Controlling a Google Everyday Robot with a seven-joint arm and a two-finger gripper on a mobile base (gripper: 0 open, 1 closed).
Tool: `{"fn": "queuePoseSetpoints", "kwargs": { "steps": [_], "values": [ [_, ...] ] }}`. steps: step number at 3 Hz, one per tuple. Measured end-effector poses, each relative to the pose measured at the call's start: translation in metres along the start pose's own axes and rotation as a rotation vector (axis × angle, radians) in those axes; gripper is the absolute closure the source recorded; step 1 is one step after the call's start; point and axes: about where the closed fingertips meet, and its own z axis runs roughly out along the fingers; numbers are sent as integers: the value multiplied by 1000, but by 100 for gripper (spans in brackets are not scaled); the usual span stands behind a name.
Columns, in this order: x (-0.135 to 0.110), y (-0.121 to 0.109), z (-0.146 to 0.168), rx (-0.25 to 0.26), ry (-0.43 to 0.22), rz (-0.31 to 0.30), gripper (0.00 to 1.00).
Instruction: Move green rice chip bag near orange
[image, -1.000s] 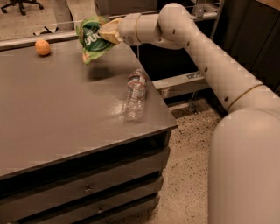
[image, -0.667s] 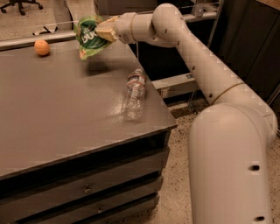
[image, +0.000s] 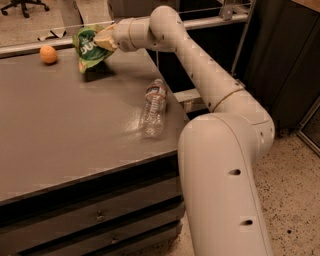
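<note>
Over table's (image: 60, 150) rear, jaws clamp one bag (image: 87, 47) near one orange (image: 48, 54).

Grey table (image: 75, 145) bears orange (image: 48, 54), water bottle (image: 154, 106); jaws hold green bag (image: 89, 48) at far edge.

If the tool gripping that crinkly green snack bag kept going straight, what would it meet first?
Likely the small round orange fruit, left of the tool and green bag, though depth is unclear.
</note>
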Motion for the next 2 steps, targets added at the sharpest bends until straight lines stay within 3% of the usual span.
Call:
{"fn": "queuePoseSetpoints", "kwargs": {
  "steps": [1,2],
  "values": [
    [1,-1,9,-3,-5,10,100],
    [1,0,19,-12,-15,28,82]
  ]
}}
